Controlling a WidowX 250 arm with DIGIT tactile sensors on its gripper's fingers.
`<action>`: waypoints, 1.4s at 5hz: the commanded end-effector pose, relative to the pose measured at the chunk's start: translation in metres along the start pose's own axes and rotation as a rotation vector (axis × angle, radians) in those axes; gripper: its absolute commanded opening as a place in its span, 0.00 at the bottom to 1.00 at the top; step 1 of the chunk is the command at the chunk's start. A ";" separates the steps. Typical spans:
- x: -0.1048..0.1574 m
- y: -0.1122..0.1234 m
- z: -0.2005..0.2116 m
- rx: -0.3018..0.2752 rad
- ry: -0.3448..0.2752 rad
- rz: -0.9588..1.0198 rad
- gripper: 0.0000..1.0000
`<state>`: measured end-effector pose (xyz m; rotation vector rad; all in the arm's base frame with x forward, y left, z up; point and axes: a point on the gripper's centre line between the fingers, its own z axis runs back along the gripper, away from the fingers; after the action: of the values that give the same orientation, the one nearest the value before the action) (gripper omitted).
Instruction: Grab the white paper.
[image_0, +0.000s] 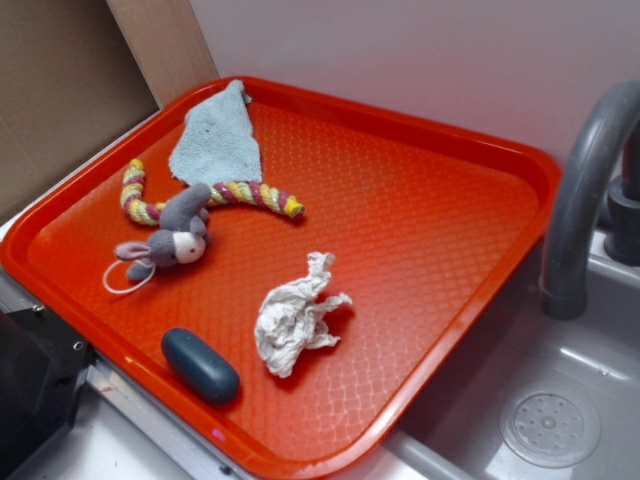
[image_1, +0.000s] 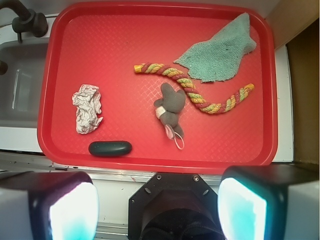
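The white paper (image_0: 295, 325) (image_1: 87, 109) is a crumpled off-white wad lying on the red tray (image_0: 400, 120) (image_1: 160, 165), toward the tray's sink side. In the wrist view my gripper (image_1: 157, 205) hovers high above the tray's near edge, well clear of the paper. Its two fingers (image_1: 72, 212) stand far apart with nothing between them. The gripper does not show in the exterior view.
On the tray also lie a dark oval object (image_0: 200, 365) (image_1: 110, 148) close to the paper, a grey plush toy (image_0: 170, 238) (image_1: 170, 107), a braided rope (image_0: 250, 193) (image_1: 200, 97) and a light-blue cloth (image_0: 215, 140) (image_1: 220, 52). A grey faucet (image_0: 580, 200) and sink adjoin the tray.
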<state>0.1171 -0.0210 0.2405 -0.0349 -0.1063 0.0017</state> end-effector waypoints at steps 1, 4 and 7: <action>0.000 0.000 0.000 0.000 0.000 0.000 1.00; 0.047 -0.071 -0.028 -0.125 -0.122 -0.110 1.00; 0.061 -0.125 -0.143 -0.114 0.013 -0.310 1.00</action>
<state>0.1949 -0.1451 0.1028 -0.1136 -0.0670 -0.2981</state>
